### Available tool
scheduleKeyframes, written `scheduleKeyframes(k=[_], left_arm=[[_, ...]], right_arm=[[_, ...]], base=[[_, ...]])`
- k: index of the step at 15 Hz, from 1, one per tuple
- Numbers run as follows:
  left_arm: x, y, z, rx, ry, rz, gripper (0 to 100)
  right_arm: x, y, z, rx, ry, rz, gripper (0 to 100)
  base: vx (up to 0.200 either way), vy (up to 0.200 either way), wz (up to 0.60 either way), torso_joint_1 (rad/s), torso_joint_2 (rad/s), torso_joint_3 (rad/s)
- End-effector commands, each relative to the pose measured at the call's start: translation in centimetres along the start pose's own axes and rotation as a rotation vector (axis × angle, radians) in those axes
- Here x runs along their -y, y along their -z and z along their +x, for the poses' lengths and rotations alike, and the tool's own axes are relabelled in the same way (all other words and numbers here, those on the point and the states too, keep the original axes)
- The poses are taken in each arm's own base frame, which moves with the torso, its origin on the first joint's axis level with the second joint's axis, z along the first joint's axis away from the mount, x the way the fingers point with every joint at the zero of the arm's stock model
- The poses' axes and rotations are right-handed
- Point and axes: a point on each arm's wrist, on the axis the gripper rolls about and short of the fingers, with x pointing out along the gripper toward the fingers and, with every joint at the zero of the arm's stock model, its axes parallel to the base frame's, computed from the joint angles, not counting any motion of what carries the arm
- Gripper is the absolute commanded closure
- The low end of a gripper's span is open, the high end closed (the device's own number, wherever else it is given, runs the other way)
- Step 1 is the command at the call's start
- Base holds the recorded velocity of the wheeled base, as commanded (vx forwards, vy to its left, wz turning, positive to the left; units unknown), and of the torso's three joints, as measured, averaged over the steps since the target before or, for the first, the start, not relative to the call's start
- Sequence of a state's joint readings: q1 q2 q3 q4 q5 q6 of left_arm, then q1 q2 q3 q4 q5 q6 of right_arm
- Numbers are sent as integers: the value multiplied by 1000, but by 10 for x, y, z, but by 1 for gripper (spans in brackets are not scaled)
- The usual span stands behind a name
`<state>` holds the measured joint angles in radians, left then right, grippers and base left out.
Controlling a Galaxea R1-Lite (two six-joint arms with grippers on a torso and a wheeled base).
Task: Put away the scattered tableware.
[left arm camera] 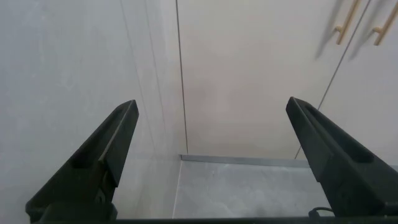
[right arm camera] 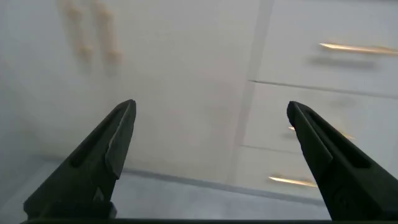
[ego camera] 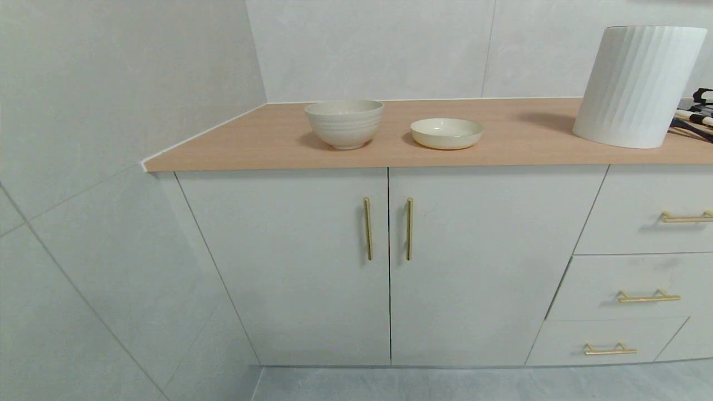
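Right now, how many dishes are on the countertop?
2: a deep bowl nearer the left corner, a shallow dish to its right. More may hide behind the white ribbed container.

The wooden surface (ego camera: 250, 145) carried a ribbed bowl (ego camera: 345, 123) and, just beside it at its 3 o'clock, a shallow dish (ego camera: 447, 133). Well apart, farther toward 3 o'clock, stood a tall white canister (ego camera: 638, 86), with dark-handled utensils (ego camera: 693, 117) beyond it.

The left gripper (left arm camera: 211, 134), its 2 fingers spread wide, faces the closed cabinet door (left arm camera: 249, 74) above the floor (left arm camera: 236, 186).
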<state>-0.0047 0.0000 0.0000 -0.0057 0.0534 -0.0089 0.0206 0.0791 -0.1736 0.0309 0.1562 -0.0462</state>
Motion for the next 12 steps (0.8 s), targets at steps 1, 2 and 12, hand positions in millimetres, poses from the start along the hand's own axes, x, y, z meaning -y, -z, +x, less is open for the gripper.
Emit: scheduleKeyframes(k=[1, 2, 12], left_arm=[[0, 0, 0, 0, 0, 0, 0], [0, 0, 0, 0, 0, 0, 0], [0, 0, 0, 0, 0, -2, 0]], right_arm=[[4, -44, 44, -227, -268, 77, 0], [4, -52, 62, -278, -334, 93, 0], [-64, -76, 295, -440, -708, 178, 0]], base=[[0, 0, 0, 0, 0, 0], [0, 0, 0, 0, 0, 0], [0, 0, 0, 0, 0, 0]])
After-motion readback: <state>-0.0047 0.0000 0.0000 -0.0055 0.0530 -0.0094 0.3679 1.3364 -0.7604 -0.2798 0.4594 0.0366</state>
